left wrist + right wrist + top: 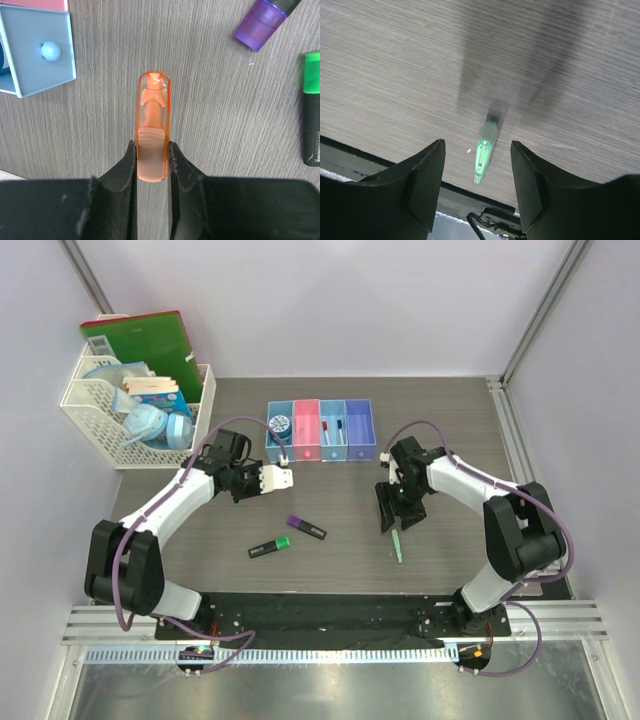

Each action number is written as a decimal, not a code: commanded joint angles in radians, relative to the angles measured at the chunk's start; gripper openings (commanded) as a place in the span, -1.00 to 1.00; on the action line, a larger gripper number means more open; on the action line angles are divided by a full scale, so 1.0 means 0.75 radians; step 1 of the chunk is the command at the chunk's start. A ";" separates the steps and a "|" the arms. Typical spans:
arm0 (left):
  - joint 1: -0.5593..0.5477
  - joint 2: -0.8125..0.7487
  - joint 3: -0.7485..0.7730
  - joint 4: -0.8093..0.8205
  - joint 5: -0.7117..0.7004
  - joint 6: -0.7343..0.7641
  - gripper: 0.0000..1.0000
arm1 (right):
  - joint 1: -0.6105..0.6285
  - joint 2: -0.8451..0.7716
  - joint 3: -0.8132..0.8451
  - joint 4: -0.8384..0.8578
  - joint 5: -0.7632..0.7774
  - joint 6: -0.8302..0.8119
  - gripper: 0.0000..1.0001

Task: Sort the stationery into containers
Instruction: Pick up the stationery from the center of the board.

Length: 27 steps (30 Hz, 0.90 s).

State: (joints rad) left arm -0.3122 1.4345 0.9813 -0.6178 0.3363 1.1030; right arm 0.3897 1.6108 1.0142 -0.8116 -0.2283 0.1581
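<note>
The containers [320, 430] are a joined row of blue, pink, light blue and purple bins at the back middle. The blue tape roll [279, 425] lies in the blue bin. The red-capped marker [325, 430] and the blue-capped marker [338, 428] are in the light blue bin. My left gripper [273, 479] [152, 155] is shut on the orange highlighter [152, 125], well above the table in front of the blue bin [37, 55]. My right gripper [387, 510] [476, 150] is open above the pale green pen [397, 545] [486, 147], which lies on the table.
The purple-black highlighter [307, 528] [265, 17] and the green-black highlighter [270, 548] [312, 107] lie mid-table between the arms. The white lattice basket [135, 410] with a green folder [145, 340] stands at the back left. A black strip runs along the near edge.
</note>
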 commanded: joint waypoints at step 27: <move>-0.001 -0.070 0.098 0.016 0.142 -0.180 -1.00 | 0.035 0.012 0.075 -0.012 -0.043 -0.074 -0.98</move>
State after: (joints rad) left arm -0.3122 1.4055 0.9825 -0.6189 0.3393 1.0626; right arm 0.4084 1.7084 1.0077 -0.7956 -0.2394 0.1341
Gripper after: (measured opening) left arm 0.189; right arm 0.189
